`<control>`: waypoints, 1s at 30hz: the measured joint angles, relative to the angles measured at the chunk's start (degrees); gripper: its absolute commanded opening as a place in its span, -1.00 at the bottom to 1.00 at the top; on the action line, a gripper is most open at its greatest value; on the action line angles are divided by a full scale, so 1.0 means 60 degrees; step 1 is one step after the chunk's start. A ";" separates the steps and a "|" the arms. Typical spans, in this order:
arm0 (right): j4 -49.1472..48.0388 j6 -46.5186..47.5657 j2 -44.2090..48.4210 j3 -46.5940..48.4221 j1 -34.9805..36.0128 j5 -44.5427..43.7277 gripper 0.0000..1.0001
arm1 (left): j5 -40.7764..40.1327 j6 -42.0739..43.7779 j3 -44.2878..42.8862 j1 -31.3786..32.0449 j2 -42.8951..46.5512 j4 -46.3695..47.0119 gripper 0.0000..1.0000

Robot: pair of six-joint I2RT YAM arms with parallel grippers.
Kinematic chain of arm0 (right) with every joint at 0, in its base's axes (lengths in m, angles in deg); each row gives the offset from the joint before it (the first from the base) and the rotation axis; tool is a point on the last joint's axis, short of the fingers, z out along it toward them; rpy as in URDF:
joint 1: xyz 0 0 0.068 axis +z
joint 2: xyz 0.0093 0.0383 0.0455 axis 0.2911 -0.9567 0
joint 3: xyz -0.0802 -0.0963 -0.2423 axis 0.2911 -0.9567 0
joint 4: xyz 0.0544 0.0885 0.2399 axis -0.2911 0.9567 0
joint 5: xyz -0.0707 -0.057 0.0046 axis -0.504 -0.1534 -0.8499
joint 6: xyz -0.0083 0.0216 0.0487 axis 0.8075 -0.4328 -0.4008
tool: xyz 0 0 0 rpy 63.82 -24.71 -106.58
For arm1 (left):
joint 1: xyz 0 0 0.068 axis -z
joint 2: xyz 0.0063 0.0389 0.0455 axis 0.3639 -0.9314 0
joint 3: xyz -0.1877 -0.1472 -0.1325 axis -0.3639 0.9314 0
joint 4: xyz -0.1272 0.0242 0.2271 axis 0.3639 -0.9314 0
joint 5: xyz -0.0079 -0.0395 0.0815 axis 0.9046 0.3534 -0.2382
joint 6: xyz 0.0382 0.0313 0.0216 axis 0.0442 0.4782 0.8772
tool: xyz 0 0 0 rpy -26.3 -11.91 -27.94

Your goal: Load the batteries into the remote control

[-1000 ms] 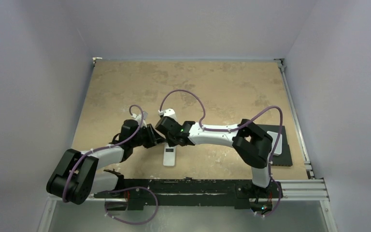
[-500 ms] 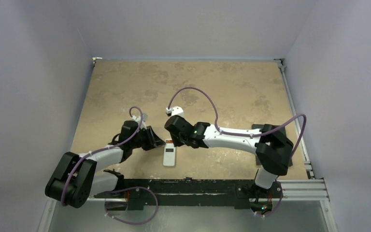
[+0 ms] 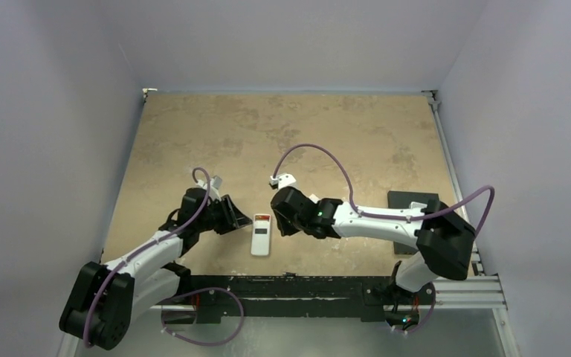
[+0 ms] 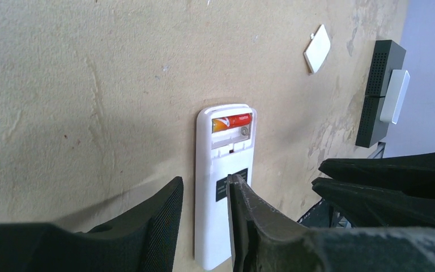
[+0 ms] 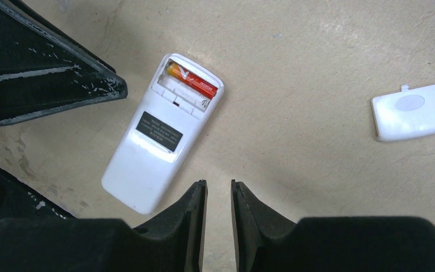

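Observation:
The white remote control lies back up on the tan table, its battery compartment uncovered at the far end. One red battery lies inside that compartment. My left gripper hovers low at the remote's left side, open, with the remote showing through the gap and nothing held. My right gripper stands just right of the remote, its jaws a narrow gap apart with only bare table between them. In the top view the left gripper and right gripper flank the remote's far end.
A small white square cover lies loose on the table to the right of the remote, also seen as the cover. A black block carrying a pale piece sits near the right edge, partly behind the right arm.
The right gripper has pulled away from the remote's far end to the right, while the left one has stayed beside it. The left jaws have widened.

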 measured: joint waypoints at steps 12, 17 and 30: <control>-0.0364 -0.0080 0.1537 -0.1592 0.0000 0.0011 -0.38 | 0.0259 -0.0692 0.0619 0.0000 0.0331 -0.0317 -0.28; -0.0452 -0.0106 0.1974 -0.1982 0.0000 0.0015 -0.37 | 0.0350 -0.1009 0.0645 0.0106 0.0364 -0.0448 -0.28; -0.1111 -0.0168 0.2495 -0.2535 0.0000 0.0437 -0.36 | -0.0280 -0.2076 0.0645 0.1752 0.0849 -0.0743 -0.28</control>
